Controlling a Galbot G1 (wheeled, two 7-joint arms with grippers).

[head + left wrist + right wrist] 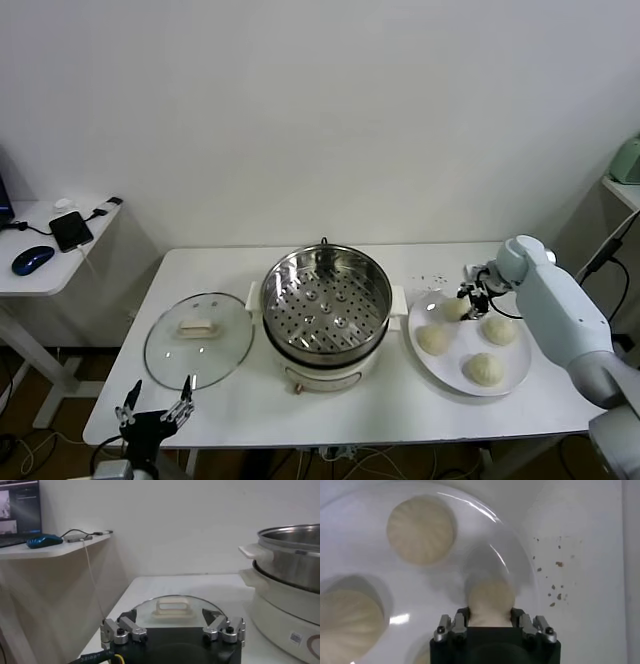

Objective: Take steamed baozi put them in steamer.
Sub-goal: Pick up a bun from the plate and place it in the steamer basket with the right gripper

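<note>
The steel steamer (325, 300) stands mid-table with its perforated tray bare. On the white plate (462, 342) to its right lie several cream baozi. My right gripper (468, 293) is down at the plate's far-left side, its fingers pressed on both sides of one baozi (456, 308), (490, 597). That bun still sits on the plate (445, 580). Other baozi (421, 530), (347, 620), (484, 369) lie free beside it. My left gripper (155, 405), (172, 622) hangs open at the table's front-left edge, holding nothing.
A round glass lid (198, 338), (172, 607) with a cream handle lies flat left of the steamer (290, 565). Small crumbs (555, 580) dot the table behind the plate. A side desk (55, 245) with a mouse and phone stands far left.
</note>
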